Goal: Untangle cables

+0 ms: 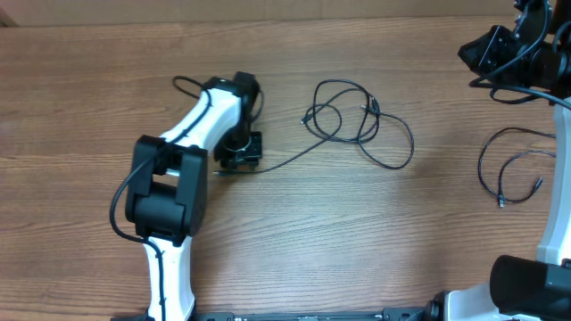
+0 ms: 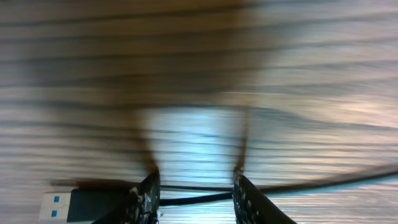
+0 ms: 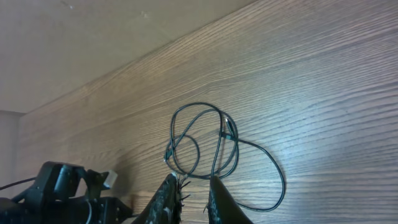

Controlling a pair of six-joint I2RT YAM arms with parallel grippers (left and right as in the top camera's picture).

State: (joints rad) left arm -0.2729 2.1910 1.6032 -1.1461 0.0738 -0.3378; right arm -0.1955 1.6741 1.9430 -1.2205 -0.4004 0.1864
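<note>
Grasp step: your left hand [image 2: 195, 185], half-spread, straddles the cable [image 2: 311, 181] by its plug [image 2: 69, 205] | right hand [image 3: 190, 186] pinched narrow, empty | next likely: clamp, draw toward 9 o'clock (gently; loops [image 1: 357, 120] at 3).

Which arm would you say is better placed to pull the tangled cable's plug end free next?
Left: the left gripper straddles the cable beside the plug; the right gripper hovers well away.
</note>
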